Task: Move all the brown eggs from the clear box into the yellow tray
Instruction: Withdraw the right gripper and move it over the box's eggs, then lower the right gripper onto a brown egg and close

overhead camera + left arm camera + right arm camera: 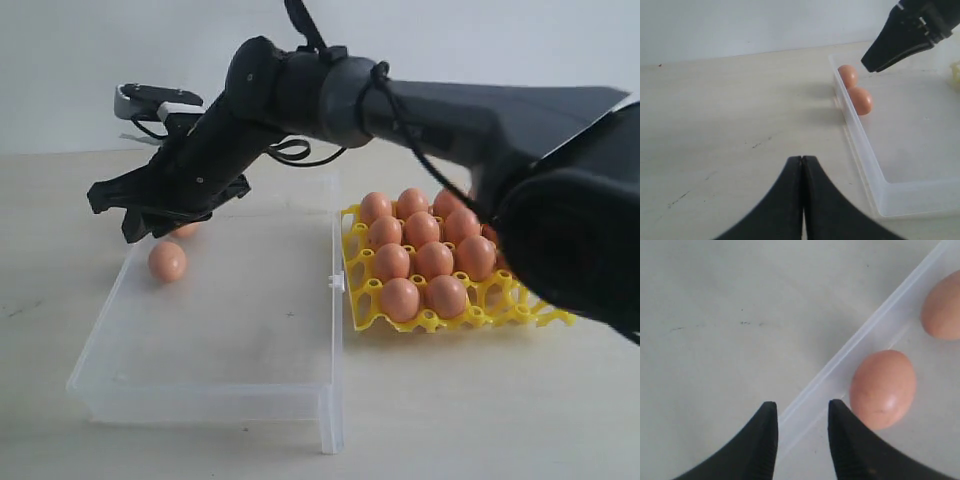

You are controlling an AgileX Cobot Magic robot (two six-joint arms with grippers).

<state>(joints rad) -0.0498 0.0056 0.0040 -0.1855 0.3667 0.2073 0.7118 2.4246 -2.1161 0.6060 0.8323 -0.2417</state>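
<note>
Two brown eggs (167,261) (185,229) lie by the far left wall of the clear box (205,385); the farther one is partly hidden behind my right gripper (112,215). That gripper has reached across and hangs over the box's left wall, open, with nothing between its fingers. In the right wrist view the nearer egg (883,388) sits just beside one fingertip (837,412), and the box wall (860,347) runs under the gap. The yellow tray (545,315) on the right holds several brown eggs (399,298). My left gripper (802,159) is shut and empty over the bare table, left of the box.
The box has a small white clasp (337,283) on the long edge facing the tray. The pale table (40,250) carries a few dark scuffs. My right arm (450,110) spans the scene above the box and tray.
</note>
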